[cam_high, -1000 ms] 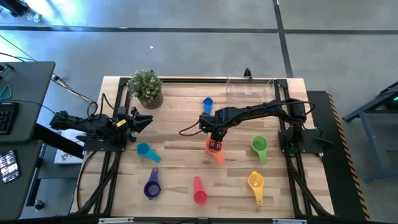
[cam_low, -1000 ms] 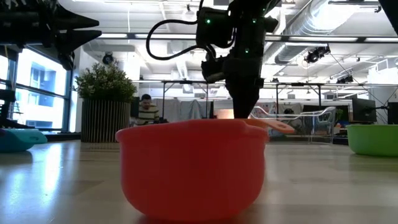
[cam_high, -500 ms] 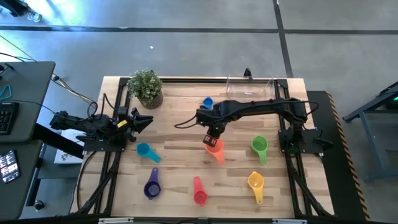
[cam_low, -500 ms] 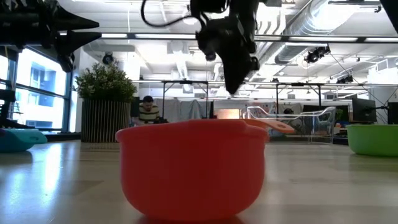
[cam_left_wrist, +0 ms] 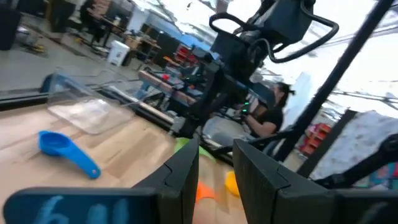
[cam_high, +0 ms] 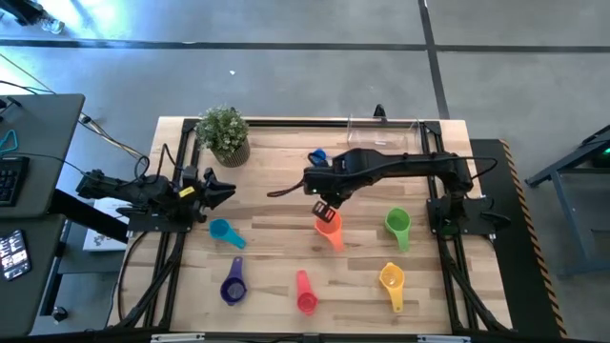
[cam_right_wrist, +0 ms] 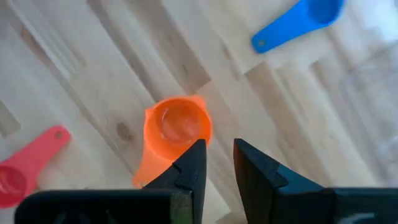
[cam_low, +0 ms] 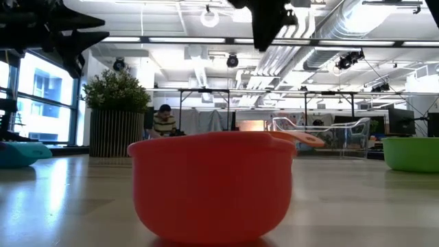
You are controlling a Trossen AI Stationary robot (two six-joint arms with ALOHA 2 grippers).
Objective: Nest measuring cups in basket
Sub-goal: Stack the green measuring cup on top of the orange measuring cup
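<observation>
Seven measuring cups lie apart on the wooden table: blue [cam_high: 317, 157], orange [cam_high: 329, 229], green [cam_high: 397, 227], yellow [cam_high: 392, 280], red-pink [cam_high: 305, 294], purple [cam_high: 233, 284] and teal [cam_high: 224, 232]. The clear basket [cam_high: 384, 135] stands at the far edge with nothing in it. My right gripper [cam_high: 324, 207] hangs above the orange cup [cam_right_wrist: 177, 124], pointing down, fingers a narrow gap apart and holding nothing. The cup rests mouth up on the table. My left gripper [cam_high: 221, 186] waits at the table's left side, slightly open and holding nothing.
A potted plant [cam_high: 224, 133] stands at the far left corner. The red-pink cup [cam_low: 212, 185] fills the front of the low view. Dark metal frames run along the left and right table edges. Bare wood lies between the cups in the table's middle.
My right gripper has risen from the orange cup, where its fingers were down at the cup a second ago, and drifted slightly toward the far edge. The orange cup stays on the table in about the same place.
</observation>
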